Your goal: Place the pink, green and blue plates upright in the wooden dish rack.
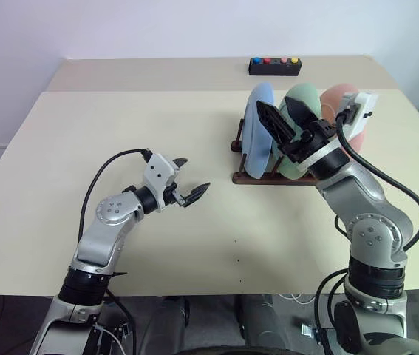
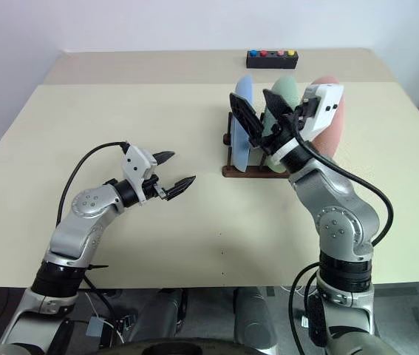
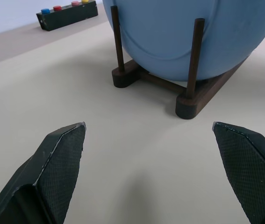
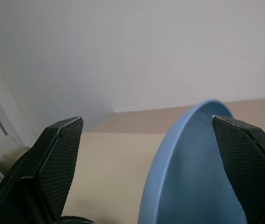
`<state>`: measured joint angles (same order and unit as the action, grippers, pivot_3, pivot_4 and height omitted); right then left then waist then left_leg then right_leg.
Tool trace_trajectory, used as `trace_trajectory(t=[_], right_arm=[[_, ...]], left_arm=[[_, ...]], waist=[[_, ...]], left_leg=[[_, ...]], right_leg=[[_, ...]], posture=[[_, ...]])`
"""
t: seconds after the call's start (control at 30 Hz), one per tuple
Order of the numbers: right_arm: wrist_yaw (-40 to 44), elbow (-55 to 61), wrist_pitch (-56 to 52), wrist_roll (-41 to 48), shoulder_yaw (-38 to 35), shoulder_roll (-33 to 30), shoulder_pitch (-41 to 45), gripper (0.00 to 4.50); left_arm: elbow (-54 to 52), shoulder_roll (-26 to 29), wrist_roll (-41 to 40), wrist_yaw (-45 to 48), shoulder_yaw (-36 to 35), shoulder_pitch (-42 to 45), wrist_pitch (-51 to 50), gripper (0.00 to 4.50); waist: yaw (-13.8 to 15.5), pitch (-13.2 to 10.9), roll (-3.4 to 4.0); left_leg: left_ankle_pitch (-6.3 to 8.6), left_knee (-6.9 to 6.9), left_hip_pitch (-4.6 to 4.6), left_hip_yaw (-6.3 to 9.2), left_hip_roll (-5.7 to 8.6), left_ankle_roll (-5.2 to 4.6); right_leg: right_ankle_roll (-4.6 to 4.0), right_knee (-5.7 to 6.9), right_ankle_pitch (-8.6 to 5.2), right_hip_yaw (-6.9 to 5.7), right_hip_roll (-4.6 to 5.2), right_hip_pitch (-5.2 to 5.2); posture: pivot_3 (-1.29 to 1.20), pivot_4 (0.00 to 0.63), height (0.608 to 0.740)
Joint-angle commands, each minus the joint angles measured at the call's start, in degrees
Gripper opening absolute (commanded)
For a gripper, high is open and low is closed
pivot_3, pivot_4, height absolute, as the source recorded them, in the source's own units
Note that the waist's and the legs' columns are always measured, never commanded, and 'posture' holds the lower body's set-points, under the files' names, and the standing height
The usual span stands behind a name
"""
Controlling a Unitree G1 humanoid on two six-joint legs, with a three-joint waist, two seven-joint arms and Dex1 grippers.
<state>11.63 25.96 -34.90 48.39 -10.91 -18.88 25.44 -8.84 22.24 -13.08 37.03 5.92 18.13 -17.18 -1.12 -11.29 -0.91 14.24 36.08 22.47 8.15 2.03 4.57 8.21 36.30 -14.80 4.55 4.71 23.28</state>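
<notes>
Three plates (image 1: 257, 129) are standing in the rack (image 1: 257, 176). Both tools, left (image 1: 191, 181) and right (image 1: 287, 118), are gaping wide, holding nothing. Next: probably pulling back.

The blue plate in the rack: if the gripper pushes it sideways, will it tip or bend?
The blue plate looks rigid, so it probably will not bend. Standing on edge between thin pegs of the wooden dish rack, it may rock, but the pegs and the green plate beside it should limit tipping.
</notes>
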Motion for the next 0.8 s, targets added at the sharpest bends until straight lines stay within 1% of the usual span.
trace_trajectory(t=[0.03, 0.2, 0.3, 0.37, 0.4, 0.5, 0.57, 0.6, 0.67, 0.73, 0.77, 0.8], right_arm=[[1.9, 4.3, 1.5, -0.9, -0.1, -1.8, 0.6, 4.46], [8.7, 7.4, 4.0, -5.9, 0.8, -9.1, 1.2, 4.46], [13.1, 8.2, 5.7, -7.1, -0.6, -13.7, 0.4, 4.46], [16.1, 7.9, 6.4, -7.1, -2.8, -16.6, -1.7, 4.46], [18.3, 7.7, 7.1, -7.0, -4.8, -18.4, -3.5, 4.46], [25.9, 6.9, 7.6, -5.2, -14.2, -24.1, -12.3, 4.46], [29.3, 6.2, 7.8, -4.8, -18.7, -26.4, -17.2, 4.46], [30.5, 5.6, 7.7, -4.7, -21.0, -27.0, -19.7, 4.46], [31.6, 1.7, 8.7, -6.1, -27.9, -26.5, -25.7, 4.46], [32.6, -0.5, 9.6, -7.0, -31.5, -26.0, -29.9, 4.46], [33.4, -1.3, 10.0, -7.0, -32.4, -26.1, -31.1, 4.46], [34.6, -2.5, 10.9, -8.0, -33.7, -25.7, -34.1, 4.46]], left_arm=[[-1.3, -0.2, -0.1, -0.1, -0.3, 0.7, 0.5, 4.50], [-1.2, 0.7, -0.1, 0.3, -1.3, 1.0, 1.1, 4.50], [-0.8, 2.0, 0.3, 0.3, -2.5, 1.1, 2.4, 4.50], [-0.3, 3.0, 0.6, 0.1, -3.3, 0.8, 3.2, 4.50], [0.2, 3.8, 0.6, 0.1, -4.0, 0.5, 3.6, 4.50], [1.7, 6.9, 1.4, 0.4, -6.3, -1.4, 5.2, 4.50], [2.1, 8.0, 1.4, 0.6, -6.9, -2.5, 5.9, 4.50], [2.6, 8.7, 1.5, 0.9, -7.4, -3.0, 6.5, 4.50], [4.3, 9.8, 1.7, 1.5, -8.3, -4.0, 8.3, 4.50], [5.4, 10.2, 1.9, 1.9, -8.5, -4.4, 9.6, 4.50], [5.4, 10.1, 2.1, 1.8, -8.2, -4.4, 9.8, 4.50], [6.0, 9.9, 1.8, 2.2, -8.1, -4.5, 10.5, 4.50]], waist=[[0.0, 0.0, 0.00], [0.0, 0.0, 0.02], [0.1, 0.0, 0.02], [0.1, 0.0, 0.02], [0.2, 0.0, 0.01], [0.5, 0.0, 0.00], [0.5, 0.0, 0.01], [0.4, 0.0, 0.00], [0.4, 0.0, -0.02], [0.5, 0.0, -0.02], [0.5, 0.0, -0.02], [0.4, 0.0, 0.00]], left_leg=[[0.00, 0.00, 0.00, 0.00, 0.00, 0.00], [0.00, 0.01, 0.01, -0.01, 0.00, 0.00], [0.00, -0.01, 0.01, -0.01, 0.00, 0.00], [0.00, -0.01, 0.01, -0.01, 0.00, 0.00], [0.00, -0.01, 0.01, -0.01, 0.00, -0.01], [0.03, 0.00, 0.04, 0.00, 0.00, -0.05], [0.07, 0.00, 0.04, -0.05, 0.01, -0.11], [0.08, 0.00, 0.04, -0.07, 0.01, -0.13], [0.08, 0.02, 0.01, -0.07, 0.00, -0.13], [0.08, 0.05, -0.04, -0.07, -0.02, -0.13], [0.08, 0.06, -0.05, -0.11, -0.02, -0.14], [0.08, 0.08, -0.06, -0.12, -0.01, -0.14]], right_leg=[[0.00, 0.00, 0.00, 0.00, 0.00, 0.00], [0.00, -0.03, 0.00, 0.00, 0.00, -0.01], [0.01, -0.06, 0.00, -0.01, 0.00, -0.02], [0.01, -0.07, 0.00, -0.01, 0.00, -0.03], [0.01, -0.08, 0.00, -0.01, 0.00, -0.04], [0.02, -0.18, -0.01, -0.03, 0.01, -0.11], [0.03, -0.19, -0.02, -0.01, 0.04, -0.11], [0.03, -0.20, -0.02, 0.00, 0.04, -0.11], [0.03, -0.18, -0.02, 0.00, 0.03, -0.14], [0.03, -0.18, -0.02, -0.01, 0.02, -0.21], [0.03, -0.19, -0.02, 0.01, 0.03, -0.22], [0.03, -0.18, -0.02, 0.01, 0.02, -0.23]], posture=[[0.00, 0.150, 0.740], [0.00, 0.150, 0.740], [0.00, 0.150, 0.740], [0.00, 0.150, 0.740], [0.00, 0.150, 0.740], [0.00, 0.150, 0.740], [0.00, 0.150, 0.740], [0.00, 0.150, 0.740], [0.00, 0.150, 0.740], [0.00, 0.150, 0.740], [0.00, 0.150, 0.740], [0.00, 0.150, 0.740]])
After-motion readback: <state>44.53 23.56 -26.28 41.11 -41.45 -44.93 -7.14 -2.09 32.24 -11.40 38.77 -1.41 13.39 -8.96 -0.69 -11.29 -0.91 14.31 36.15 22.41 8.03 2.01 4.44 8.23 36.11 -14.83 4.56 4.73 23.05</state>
